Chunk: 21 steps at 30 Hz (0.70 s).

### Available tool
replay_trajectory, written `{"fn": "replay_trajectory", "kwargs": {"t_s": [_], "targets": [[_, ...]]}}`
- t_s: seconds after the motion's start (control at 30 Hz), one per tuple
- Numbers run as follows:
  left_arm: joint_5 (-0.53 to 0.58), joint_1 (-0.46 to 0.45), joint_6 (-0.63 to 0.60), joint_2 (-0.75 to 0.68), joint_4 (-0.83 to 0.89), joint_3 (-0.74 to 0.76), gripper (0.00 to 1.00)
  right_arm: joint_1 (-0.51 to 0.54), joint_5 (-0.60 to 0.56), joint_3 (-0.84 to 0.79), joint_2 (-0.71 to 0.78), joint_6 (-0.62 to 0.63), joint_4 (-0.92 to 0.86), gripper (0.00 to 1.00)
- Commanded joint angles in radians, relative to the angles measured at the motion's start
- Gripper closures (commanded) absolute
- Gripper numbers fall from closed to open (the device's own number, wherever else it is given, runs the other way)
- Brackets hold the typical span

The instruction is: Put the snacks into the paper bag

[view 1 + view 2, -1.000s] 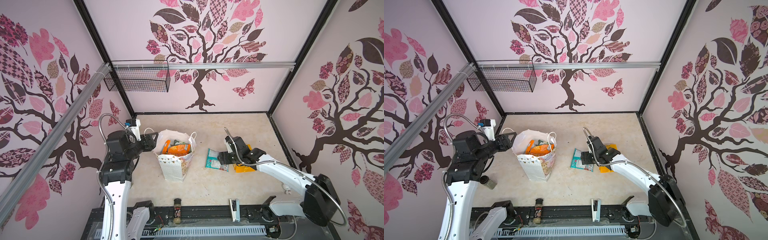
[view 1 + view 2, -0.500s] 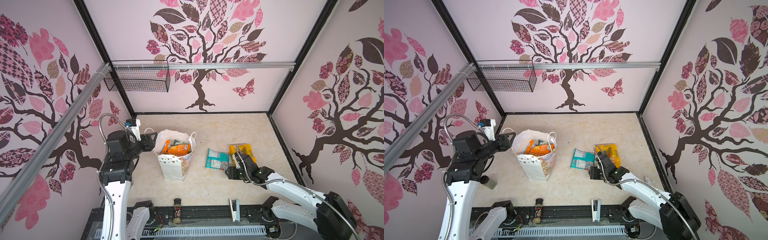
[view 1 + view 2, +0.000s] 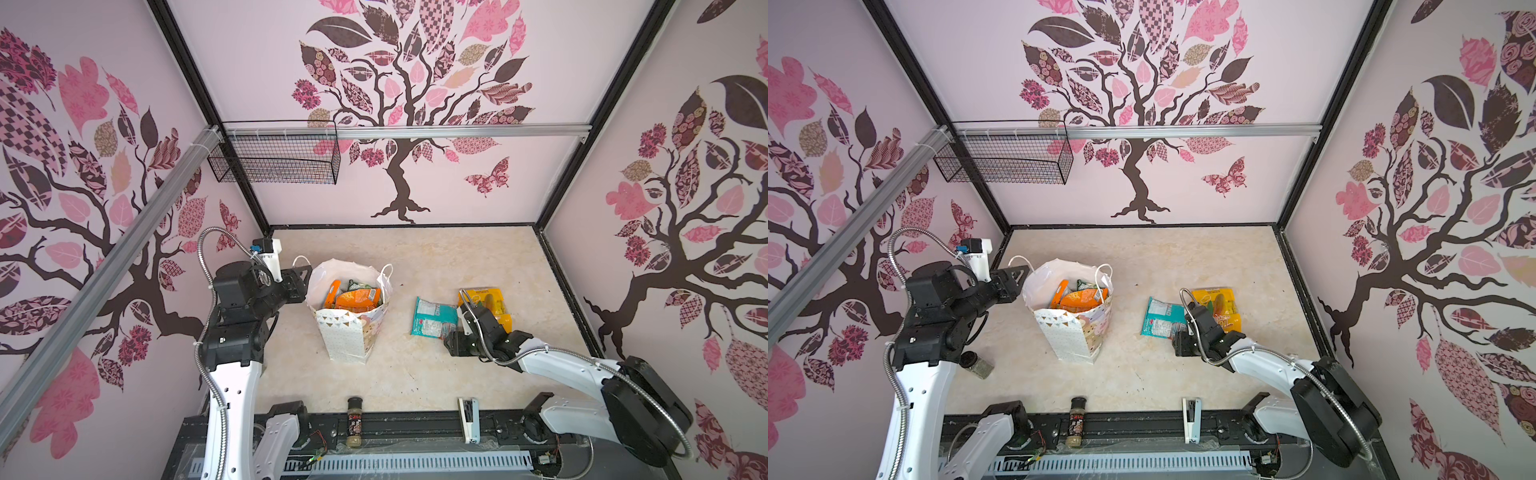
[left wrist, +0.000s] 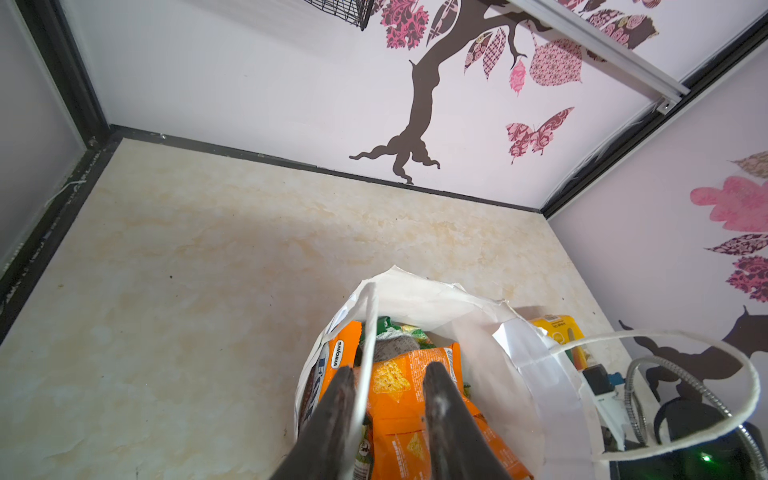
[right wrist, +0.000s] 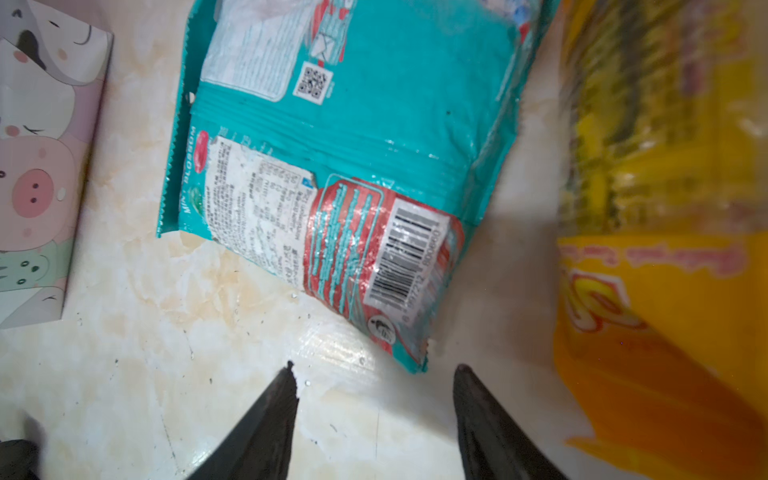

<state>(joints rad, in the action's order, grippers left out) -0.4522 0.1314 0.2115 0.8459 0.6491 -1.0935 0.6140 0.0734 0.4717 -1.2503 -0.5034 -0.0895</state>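
Note:
The white paper bag (image 3: 349, 332) (image 3: 1073, 332) stands upright left of centre, with orange snacks (image 3: 357, 297) (image 4: 411, 386) and green ones inside. My left gripper (image 3: 307, 274) (image 4: 390, 368) is at the bag's left rim. Its jaws stand apart, and a white cord handle (image 4: 368, 332) runs between them beside one finger. A teal packet (image 3: 432, 318) (image 5: 353, 145) and a yellow packet (image 3: 488, 301) (image 5: 665, 270) lie flat to the right of the bag. My right gripper (image 3: 451, 343) (image 5: 377, 366) hovers open, low over the table by the teal packet's near corner, holding nothing.
A spice jar (image 3: 354, 419) and a white stapler (image 3: 468, 419) lie at the front edge. Another small jar (image 3: 978, 365) sits under my left arm. A wire basket (image 3: 274, 156) hangs on the back left rail. Walls close in the table on three sides.
My right gripper drew back from over the two packets toward the front and now sits by the teal packet's near corner. My left jaws have narrowed around the cord handle.

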Motion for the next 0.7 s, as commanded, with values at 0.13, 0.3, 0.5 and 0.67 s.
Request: {"fn": "replay_trajectory", "kwargs": {"t_s": [0.13,0.3,0.5,0.67], "targets": [[-0.009,0.005,-0.009,-0.006,-0.022,0.026,0.8,0.002,-0.021,0.057,-0.083,0.055,-0.001,0.37],[-0.01,0.005,-0.009,-0.003,-0.023,0.026,0.89,0.003,-0.002,0.067,-0.111,0.051,0.019,0.37],[-0.006,0.005,-0.009,-0.005,-0.017,0.025,0.95,0.001,-0.015,0.081,-0.13,0.054,0.023,0.38],[-0.002,0.004,-0.01,-0.005,-0.017,0.025,0.97,0.002,-0.033,0.079,-0.138,0.055,0.015,0.44]]}}
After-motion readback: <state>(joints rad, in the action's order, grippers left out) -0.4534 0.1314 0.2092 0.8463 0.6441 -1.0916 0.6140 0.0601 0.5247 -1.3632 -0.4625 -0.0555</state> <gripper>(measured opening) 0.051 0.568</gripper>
